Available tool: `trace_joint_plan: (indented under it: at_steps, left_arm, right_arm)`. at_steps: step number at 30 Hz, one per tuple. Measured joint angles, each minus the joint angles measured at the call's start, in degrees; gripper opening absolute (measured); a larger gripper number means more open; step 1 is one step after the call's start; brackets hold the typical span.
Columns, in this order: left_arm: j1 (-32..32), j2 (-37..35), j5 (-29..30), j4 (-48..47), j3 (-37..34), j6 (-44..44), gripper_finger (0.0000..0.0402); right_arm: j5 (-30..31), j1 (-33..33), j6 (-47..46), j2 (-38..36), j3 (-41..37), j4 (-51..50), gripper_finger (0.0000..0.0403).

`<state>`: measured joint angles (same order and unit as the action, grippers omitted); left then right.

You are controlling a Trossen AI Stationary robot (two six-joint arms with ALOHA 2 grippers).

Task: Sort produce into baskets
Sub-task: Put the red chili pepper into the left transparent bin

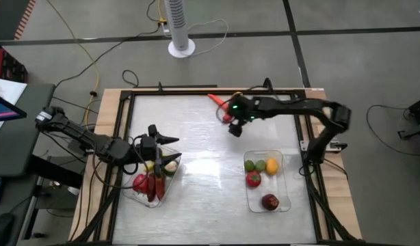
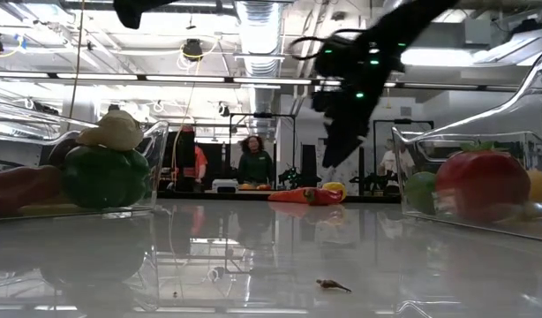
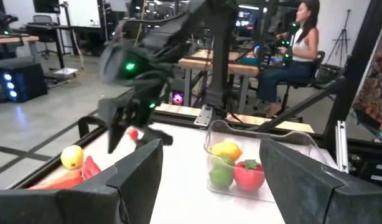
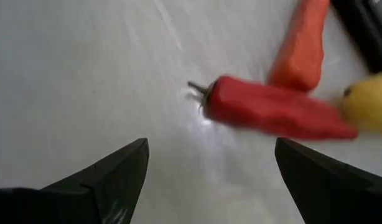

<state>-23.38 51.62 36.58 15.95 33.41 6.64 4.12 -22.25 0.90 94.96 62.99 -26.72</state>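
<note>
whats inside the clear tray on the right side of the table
The right tray holds five pieces: a green fruit, a second green one, a yellow one, a red tomato-like piece and a dark red one. Nothing is stacked, so nothing appears hidden.

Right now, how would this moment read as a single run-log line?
right end effector: open, above red pepper | left end effector: open, over left basket | right basket: holds fruit

Right arm stretched across far side, right gripper [image 1: 235, 128] pointing down above table, fingers wide apart, nothing held. Left arm raised at left side, left gripper [image 1: 170, 149] part-open, nothing held.
</note>
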Motion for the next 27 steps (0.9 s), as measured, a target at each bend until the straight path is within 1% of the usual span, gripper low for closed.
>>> trace_joint_plan:
  at_steps: [4,6,9,12,17,23,27]
  left_arm:
    - [-1.2,0.0,0.4,-1.5,0.0,0.1,0.0254]
    - [-2.2,0.0,0.3,-3.0,0.0,0.6,0.0254]
    - [-3.6,0.0,0.3,-4.2,0.0,1.3,0.0254]
    - [-4.8,0.0,0.3,-4.9,0.0,1.4,0.0254]
    - [-6.9,-0.3,0.3,-5.1,0.0,1.6,0.0254]
    - [-8.0,-0.3,1.4,-5.1,0.0,1.6,0.0254]
    - [-8.0,-0.3,1.6,-6.0,0.0,1.6,0.0254]
  right_arm:
    - [8.0,2.7,7.5,8.0,11.1,-9.9,0.0374]
    - [10.9,3.7,12.3,11.4,16.1,-14.0,0.0373]
    - [11.6,4.5,20.6,15.7,21.3,-17.4,0.0366]
    - [12.5,5.1,26.8,19.2,24.8,-19.7,0.0355]
    - [12.6,5.0,31.5,22.4,26.7,-20.4,0.0325]
    - [12.6,2.6,33.1,25.0,26.6,-20.4,0.0295]
    - [15.8,0.9,34.1,25.8,26.7,-19.2,0.0290]
